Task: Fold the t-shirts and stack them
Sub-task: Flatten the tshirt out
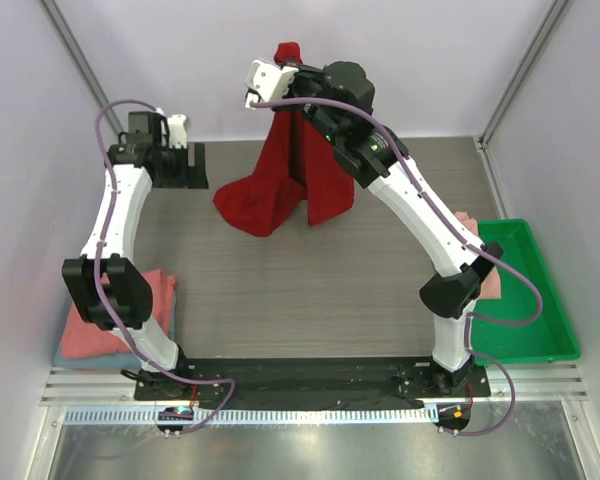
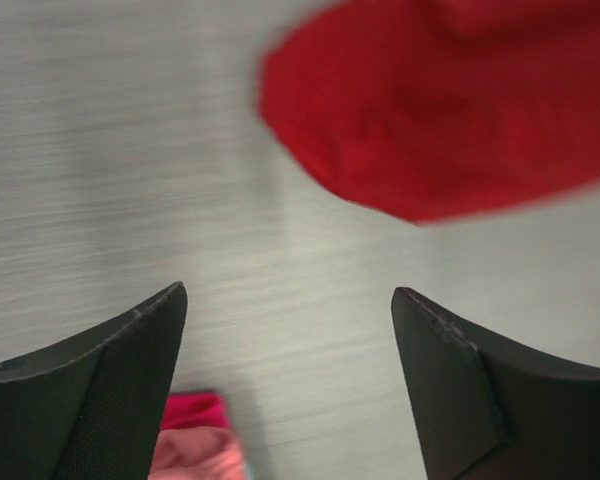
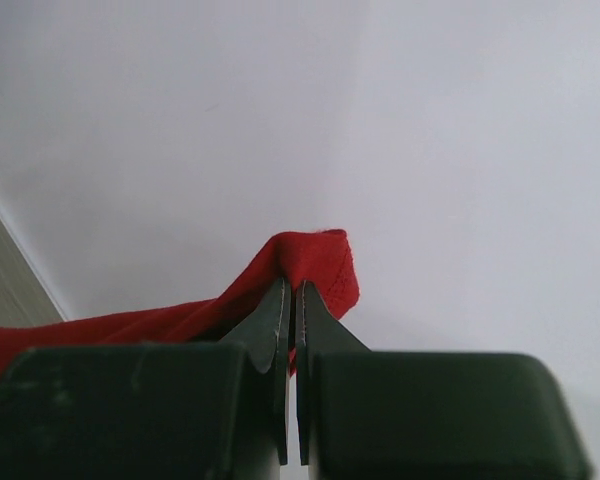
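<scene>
Right arm reaches from its base at the near right, elbow bent out over the table [image 1: 310, 290] edge by the green tray [image 1: 565, 330]. The forearm slants up and across to the far centre and the wrist is held high near the back wall [image 1: 400, 70]. The right gripper [image 3: 293, 292] is clamped on the deep red t-shirt [image 1: 280, 180], fingers pressed together with a fold of red cloth pinched at the tips. The shirt hangs from that grip in a long drape. Its lower end is bunched and touching the table at far centre, spread slightly toward the left. Left arm goes from its base at the near left to an elbow folded at the left edge, with the forearm running straight toward the far-left corner and the wrist turned inward to the right. The left gripper [image 2: 289, 290] is spread wide with nothing between the fingers, well above bare table. In its wrist view the red shirt's hem lies ahead and to the right of the fingertips, apart from them, and the view is blurred. Folded salmon-pink t-shirts [image 1: 100, 325] sit in a stack at the near-left of the table beside the left arm's elbow. Another salmon-pink shirt [image 1: 492, 282] is at the tray's left side, partly hidden behind the right arm.
</scene>
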`<action>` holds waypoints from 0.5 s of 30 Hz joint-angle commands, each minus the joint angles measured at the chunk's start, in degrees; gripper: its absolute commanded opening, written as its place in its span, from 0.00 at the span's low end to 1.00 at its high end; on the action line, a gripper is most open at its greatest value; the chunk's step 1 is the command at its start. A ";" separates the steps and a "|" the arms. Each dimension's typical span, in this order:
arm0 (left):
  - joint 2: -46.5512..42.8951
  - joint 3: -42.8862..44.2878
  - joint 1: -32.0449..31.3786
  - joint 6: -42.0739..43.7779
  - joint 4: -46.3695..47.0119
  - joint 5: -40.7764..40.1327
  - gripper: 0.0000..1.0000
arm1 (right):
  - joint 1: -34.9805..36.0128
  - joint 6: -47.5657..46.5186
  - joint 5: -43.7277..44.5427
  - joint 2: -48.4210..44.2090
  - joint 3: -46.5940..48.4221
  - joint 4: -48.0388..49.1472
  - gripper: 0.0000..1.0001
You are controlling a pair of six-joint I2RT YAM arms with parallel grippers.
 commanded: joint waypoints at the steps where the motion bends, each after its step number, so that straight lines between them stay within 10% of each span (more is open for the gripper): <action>1: -2.55 -7.14 -3.71 3.24 -1.87 16.50 0.82 | -0.84 -0.96 4.17 -3.33 -3.96 4.72 0.01; 15: 13.97 -8.32 -7.78 -1.51 5.79 16.35 0.81 | -3.48 1.95 8.22 -5.18 -16.63 3.93 0.01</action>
